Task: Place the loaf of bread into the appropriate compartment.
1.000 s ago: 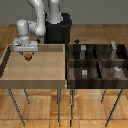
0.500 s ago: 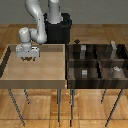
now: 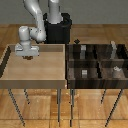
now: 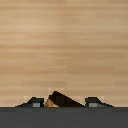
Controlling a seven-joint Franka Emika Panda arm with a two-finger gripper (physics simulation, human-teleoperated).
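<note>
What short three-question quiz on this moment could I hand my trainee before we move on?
1. True or false: the gripper hangs above the dark-brown striped wooden four-cell box.
2. Multiple choice: in the wrist view, the tiny brown loaf of bread sits
A. between the gripper's two fingertips
B. in a box cell
C. on the floor
3. Fill in: the light tan wooden tray stands on the exterior view's ____ side.

Key:
1. False; it is over the tray's far end.
2. A
3. left
</note>
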